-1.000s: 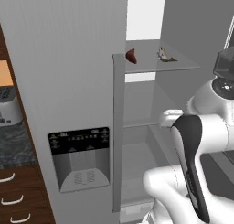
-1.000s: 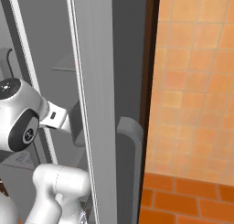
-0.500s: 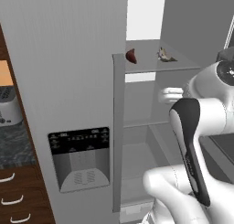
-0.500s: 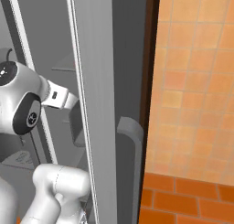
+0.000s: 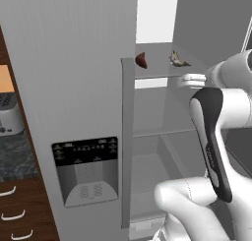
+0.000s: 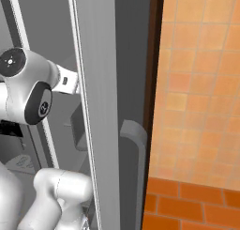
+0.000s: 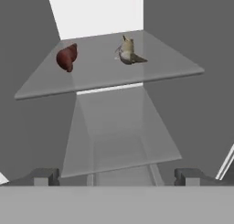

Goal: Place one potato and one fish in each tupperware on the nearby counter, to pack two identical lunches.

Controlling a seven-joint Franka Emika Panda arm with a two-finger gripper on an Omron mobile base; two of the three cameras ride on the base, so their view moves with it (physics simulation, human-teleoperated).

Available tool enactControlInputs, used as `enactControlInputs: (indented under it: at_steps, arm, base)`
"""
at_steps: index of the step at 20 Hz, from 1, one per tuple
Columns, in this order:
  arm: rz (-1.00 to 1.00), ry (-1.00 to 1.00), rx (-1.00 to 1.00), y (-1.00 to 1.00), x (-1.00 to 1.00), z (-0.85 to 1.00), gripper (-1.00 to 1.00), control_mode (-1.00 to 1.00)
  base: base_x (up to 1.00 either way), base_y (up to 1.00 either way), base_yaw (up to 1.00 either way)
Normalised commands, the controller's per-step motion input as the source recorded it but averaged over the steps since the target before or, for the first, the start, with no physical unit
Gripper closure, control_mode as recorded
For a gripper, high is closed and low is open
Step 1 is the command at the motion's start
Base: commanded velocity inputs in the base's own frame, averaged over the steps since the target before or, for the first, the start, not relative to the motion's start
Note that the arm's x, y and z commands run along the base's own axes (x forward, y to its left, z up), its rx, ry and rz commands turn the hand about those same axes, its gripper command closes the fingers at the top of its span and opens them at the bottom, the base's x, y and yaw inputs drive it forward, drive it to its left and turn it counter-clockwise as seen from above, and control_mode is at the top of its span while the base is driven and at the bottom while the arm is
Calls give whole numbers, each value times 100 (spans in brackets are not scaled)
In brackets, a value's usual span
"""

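The small silvery-tan fish [image 7: 128,51] lies on the upper glass fridge shelf [image 7: 151,72], above and slightly right of the wide-open, empty jaws; a reddish-brown lump [image 7: 67,57] sits well left.

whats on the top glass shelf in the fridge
Two things lie on the glass shelf, apart: a reddish-brown lump on its left and a pale greyish fish on its right. The closed left door hides any shelf space further left in the left base view.
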Motion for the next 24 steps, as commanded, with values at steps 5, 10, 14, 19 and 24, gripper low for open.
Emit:
enactControlInputs:
  at_steps: [5, 10, 14, 19, 24]
  arm:
    - [0, -7, -2, -7, 59, 38, -100, -100]
    - [-2, 0, -5, -7, 74, 5, -100, -100]
    - [-2, 0, 0, -27, 74, 19, -100, -100]
    - [0, 5, 0, -17, 92, 2, -100, -100]
    - [0, 21, 0, -25, 99, 0, -100, -100]
  base:
    - [0, 0, 0]
    - [0, 0, 0]
    - [0, 0, 0]
    - [0, 0, 0]
    - [0, 0, 0]
